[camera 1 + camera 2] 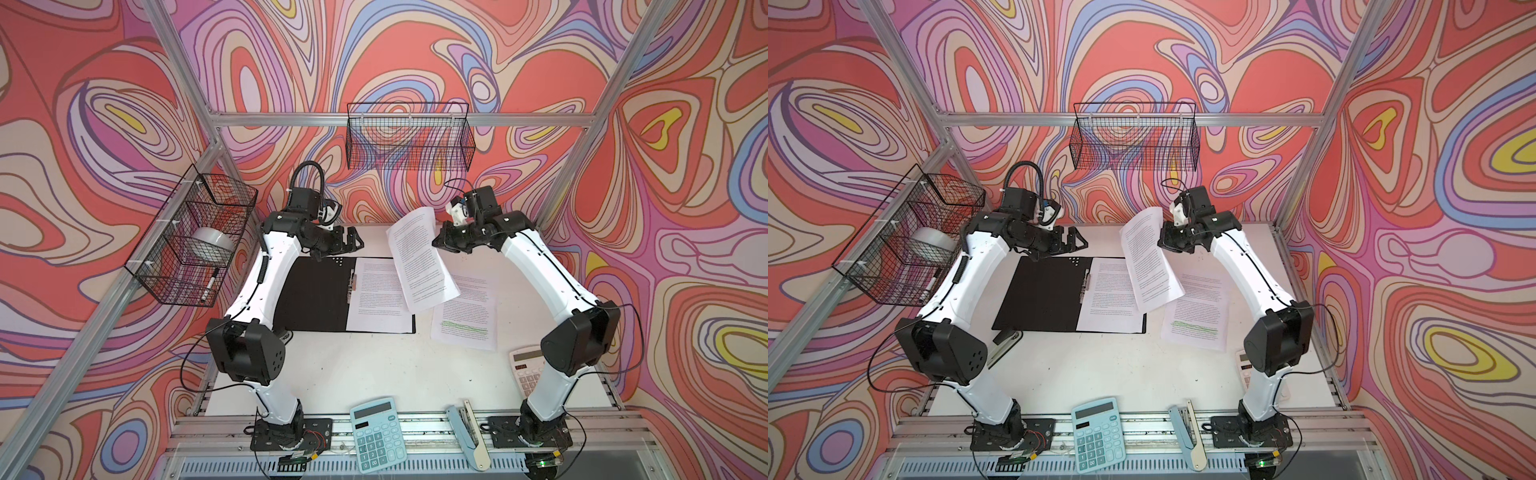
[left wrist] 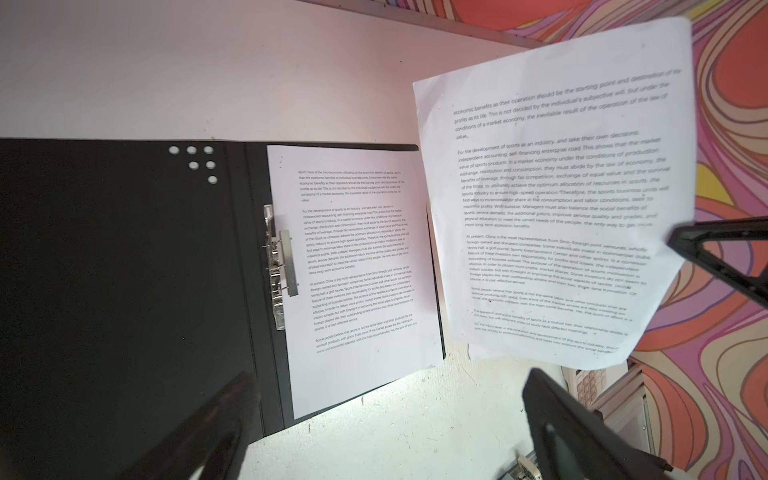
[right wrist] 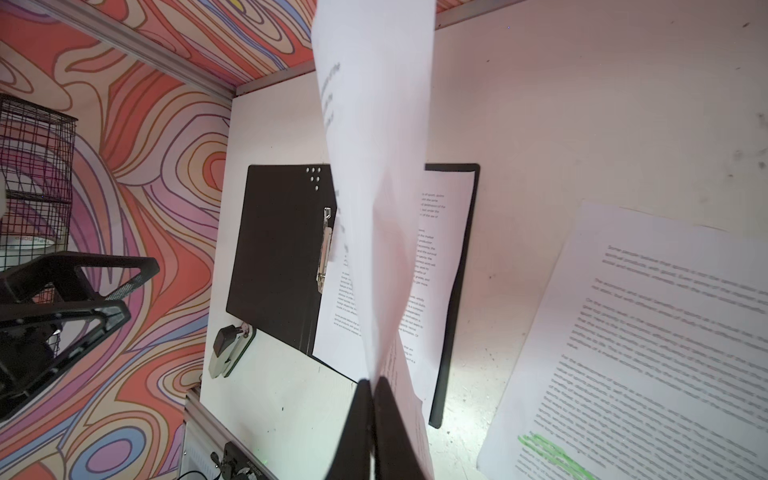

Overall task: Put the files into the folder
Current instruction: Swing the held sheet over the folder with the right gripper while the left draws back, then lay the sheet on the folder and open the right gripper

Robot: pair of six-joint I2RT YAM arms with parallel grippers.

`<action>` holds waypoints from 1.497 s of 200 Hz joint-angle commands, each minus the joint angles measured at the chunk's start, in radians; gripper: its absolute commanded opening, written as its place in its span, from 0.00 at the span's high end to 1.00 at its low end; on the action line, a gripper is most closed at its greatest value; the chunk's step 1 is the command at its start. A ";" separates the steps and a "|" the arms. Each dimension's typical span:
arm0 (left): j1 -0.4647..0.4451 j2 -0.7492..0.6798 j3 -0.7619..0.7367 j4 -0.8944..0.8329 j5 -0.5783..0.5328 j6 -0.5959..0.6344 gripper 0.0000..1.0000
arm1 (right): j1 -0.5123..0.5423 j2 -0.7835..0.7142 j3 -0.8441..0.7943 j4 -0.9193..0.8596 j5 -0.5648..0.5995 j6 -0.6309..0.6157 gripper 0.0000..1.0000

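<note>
The folder [image 1: 311,291] [image 1: 1042,291] lies open on the table, black inside, with a metal clip [image 2: 278,266] at its spine. One of the files [image 1: 378,295] [image 2: 357,266] rests flat on its right half. My right gripper [image 1: 436,243] [image 3: 372,382] is shut on the edge of another printed sheet [image 1: 419,257] [image 2: 552,208] [image 3: 374,166], which hangs tilted in the air over the folder's right edge. More files, one with green highlighted lines [image 1: 465,320] [image 3: 644,353], lie on the table right of the folder. My left gripper [image 1: 357,243] [image 2: 390,374] hovers open and empty above the folder's far edge.
A wire basket [image 1: 195,237] on the left wall holds a tape roll [image 1: 210,245] and a marker. Another basket [image 1: 409,137] hangs on the back wall. A blue calculator [image 1: 378,432], a stapler [image 1: 467,432] and a white calculator [image 1: 525,370] sit near the front. A hole punch [image 3: 230,349] lies by the folder's corner.
</note>
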 commanded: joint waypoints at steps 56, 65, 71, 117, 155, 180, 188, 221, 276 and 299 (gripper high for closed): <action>0.069 -0.010 -0.005 -0.001 0.097 -0.011 0.00 | 0.027 0.114 -0.094 0.293 -0.097 0.242 1.00; 0.070 -0.004 -0.003 -0.008 0.110 -0.012 0.00 | 0.031 0.127 -0.106 0.313 -0.097 0.261 1.00; 0.070 0.000 -0.003 -0.014 0.120 -0.012 0.00 | 0.032 0.133 -0.114 0.329 -0.097 0.272 1.00; 0.069 0.013 -0.013 -0.027 0.139 -0.014 0.00 | 0.037 0.146 -0.216 0.433 -0.089 0.362 1.00; 0.070 0.017 -0.029 -0.014 0.158 -0.030 0.00 | 0.056 0.146 -0.324 0.494 -0.059 0.415 1.00; 0.070 0.017 -0.041 -0.002 0.165 -0.041 0.00 | 0.059 0.156 -0.371 0.531 -0.042 0.449 1.00; 0.070 0.018 -0.044 -0.001 0.169 -0.042 0.00 | 0.062 0.160 -0.384 0.549 -0.037 0.460 1.00; 0.070 0.023 -0.053 -0.003 0.184 -0.047 0.00 | 0.073 0.208 -0.376 0.548 -0.033 0.464 1.00; 0.069 0.024 -0.068 -0.002 0.192 -0.048 0.00 | 0.087 0.252 -0.367 0.532 -0.018 0.442 1.00; 0.070 0.027 -0.068 -0.003 0.194 -0.047 0.00 | 0.091 0.281 -0.340 0.501 -0.025 0.423 1.00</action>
